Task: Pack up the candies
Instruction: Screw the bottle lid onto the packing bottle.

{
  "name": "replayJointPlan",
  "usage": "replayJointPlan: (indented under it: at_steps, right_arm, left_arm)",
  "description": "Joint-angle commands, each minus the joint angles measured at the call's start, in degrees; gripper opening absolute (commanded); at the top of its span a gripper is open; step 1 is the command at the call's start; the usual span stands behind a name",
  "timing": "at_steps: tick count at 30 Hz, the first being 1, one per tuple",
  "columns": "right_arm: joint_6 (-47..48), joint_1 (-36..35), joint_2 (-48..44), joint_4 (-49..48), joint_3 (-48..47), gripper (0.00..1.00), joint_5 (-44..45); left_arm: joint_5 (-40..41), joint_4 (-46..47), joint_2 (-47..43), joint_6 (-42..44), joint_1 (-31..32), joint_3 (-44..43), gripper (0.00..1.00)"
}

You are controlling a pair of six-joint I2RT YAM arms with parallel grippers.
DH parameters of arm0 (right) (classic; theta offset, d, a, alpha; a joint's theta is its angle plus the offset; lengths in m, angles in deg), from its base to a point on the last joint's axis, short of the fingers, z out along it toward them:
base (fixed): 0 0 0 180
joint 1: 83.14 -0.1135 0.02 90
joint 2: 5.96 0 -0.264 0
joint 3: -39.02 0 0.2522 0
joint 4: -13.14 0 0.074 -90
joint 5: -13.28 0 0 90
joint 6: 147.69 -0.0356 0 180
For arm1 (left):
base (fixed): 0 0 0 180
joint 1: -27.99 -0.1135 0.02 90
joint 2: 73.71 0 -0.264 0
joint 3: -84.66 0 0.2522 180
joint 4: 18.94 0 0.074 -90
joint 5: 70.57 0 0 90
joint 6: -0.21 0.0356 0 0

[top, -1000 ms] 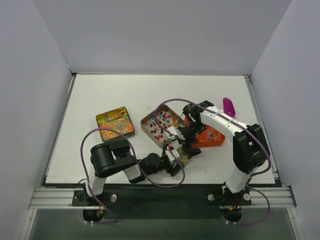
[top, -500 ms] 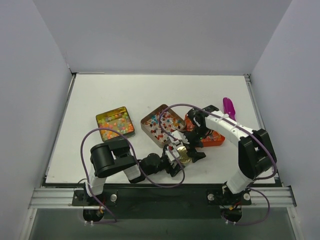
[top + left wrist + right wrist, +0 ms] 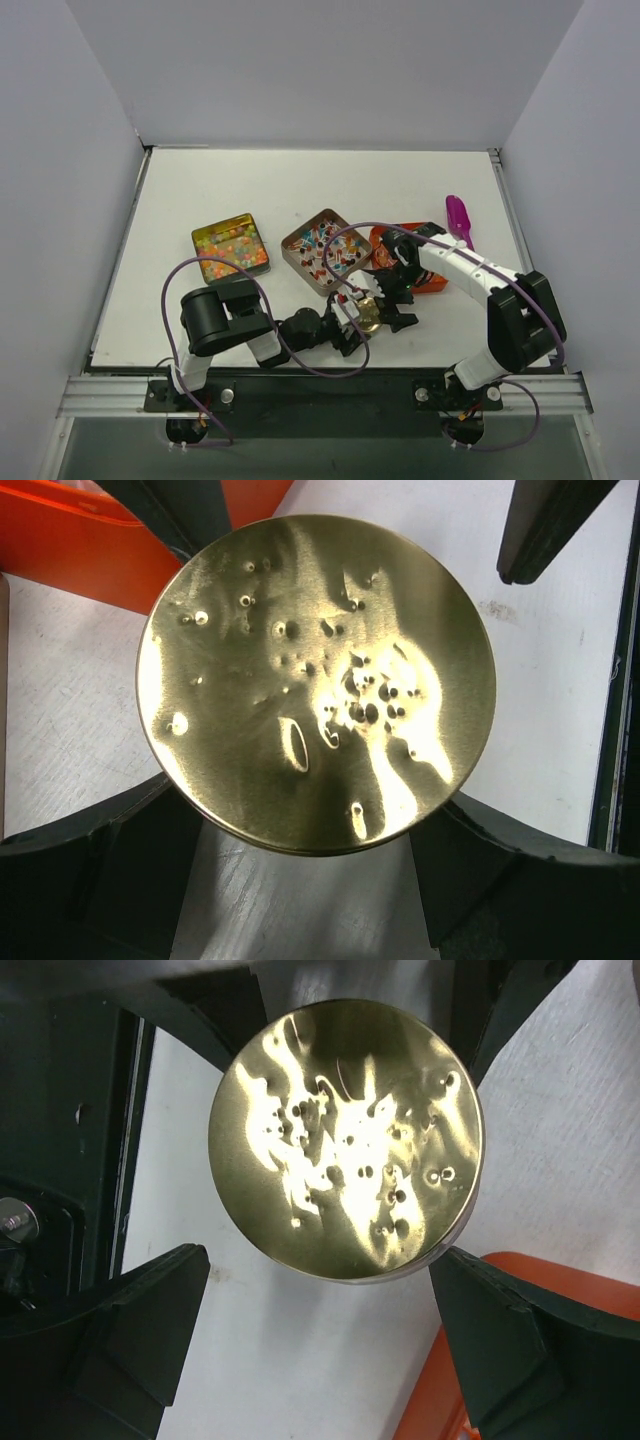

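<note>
The candies fill two open tins: round beads in the left tin [image 3: 231, 246], twist-wrapped pieces in the middle tin [image 3: 322, 250]. A round gold lid [image 3: 367, 313] sits near the front of the table. My left gripper [image 3: 353, 324] is shut on it. In the left wrist view the lid [image 3: 315, 680] lies between both black fingers [image 3: 100, 870], touching each and hiding their tips. My right gripper [image 3: 392, 305] hangs over the same lid [image 3: 345, 1140], open. Its fingers [image 3: 130, 1330] stand wide of the rim on either side without touching it.
An orange tray [image 3: 418, 272] lies just behind the lid, under the right arm. A purple scoop [image 3: 458, 215] rests at the back right. The two arms' purple cables loop over the middle tin and the table front.
The right gripper has shifted a little to the right and toward the front, still at the gold lid. The left gripper and the lid have stayed put.
</note>
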Motion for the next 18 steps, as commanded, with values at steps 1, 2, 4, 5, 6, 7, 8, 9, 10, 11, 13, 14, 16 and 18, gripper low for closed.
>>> replayJointPlan:
  at_steps: [1,2,4,5,6,7,8,9,10,11,13,14,16,18]
  right_arm:
    - [-3.6,0.9,0.0,4.6,2.6,1.0,3.4]
    - [-3.5,1.6,0.0,4.1,2.7,1.0,3.8]
    - [-2.8,5.0,0.0,4.2,2.6,1.0,4.7]
    - [-2.8,6.6,-0.1,4.4,2.0,1.0,5.1]
    - [-2.8,9.4,-0.3,4.6,1.5,1.0,5.7]
    - [-2.8,11.1,-0.6,4.6,1.0,1.0,6.4]
    - [-2.5,12.6,-0.7,5.3,0.4,1.0,6.5]
    - [-2.2,15.3,-0.9,5.9,-1.5,1.0,6.4]
    - [-1.5,16.6,-1.2,6.7,-2.4,1.0,6.1]
    - [-1.4,17.5,-1.4,7.7,-3.5,1.0,3.8]
    - [-2.5,19.4,-2.0,8.9,-6.5,0.95,0.3]
    - [-3.5,19.4,-2.1,9.6,-7.3,0.92,-2.9]
    - [-6.4,18.7,-2.0,10.5,-9.6,0.74,-7.5]
    - [-8.5,17.5,-2.1,11.4,-11.3,0.55,-13.5]
  left_arm:
    - [0.2,-17.2,3.3,-4.0,0.0,3.2,0.0]
    - [0.2,-17.3,3.2,-3.9,0.1,3.2,0.0]
    - [0.3,-17.4,3.0,-3.7,0.0,3.2,0.0]
    - [0.4,-17.5,3.0,-3.6,0.0,3.2,0.0]
    - [0.4,-17.7,3.0,-3.6,0.0,3.1,0.0]
    - [0.3,-17.8,3.0,-3.6,0.0,3.1,0.0]
    - [0.1,-17.9,3.1,-3.6,0.0,3.1,0.0]
    - [0.0,-17.9,3.4,-3.6,0.0,2.9,0.0]
    - [-0.1,-18.0,3.3,-3.6,0.0,3.0,0.0]
    - [-0.2,-18.1,3.4,-3.6,0.0,2.9,0.0]
    - [-0.5,-18.0,3.4,-3.5,0.2,2.8,0.0]
    - [-0.4,-18.2,3.4,-3.5,0.2,2.7,0.0]
    - [-0.4,-18.2,3.3,-3.3,0.3,2.7,0.0]
    - [-0.3,-18.3,3.1,-2.9,0.4,2.8,0.0]
